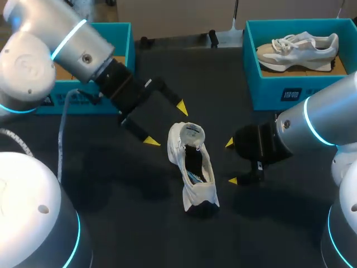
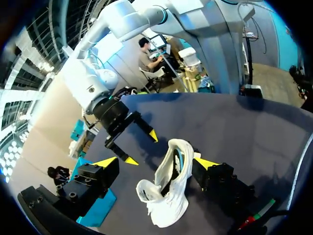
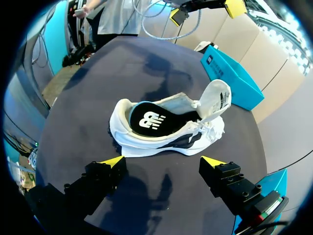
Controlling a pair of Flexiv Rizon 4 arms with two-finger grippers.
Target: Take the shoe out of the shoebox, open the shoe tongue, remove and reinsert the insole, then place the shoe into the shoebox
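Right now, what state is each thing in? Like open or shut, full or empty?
Shoe: out of the box, on the table, tongue folded open.
Insole: inside the shoe.
Left end effector: open, holding nothing.
Right end effector: open, holding nothing.
Right box: open, with another shoe in it.
Other shoe: lying in the right box.
Left box: open, inside mostly hidden by the arm.

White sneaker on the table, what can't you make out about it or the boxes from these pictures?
- White lace-up sneaker: its outsole, every view, faces the black table.
- Black insole: toe end, right wrist view, under the raised tongue and upper.
- Left teal shoebox: inside, head view, covered by the left arm.
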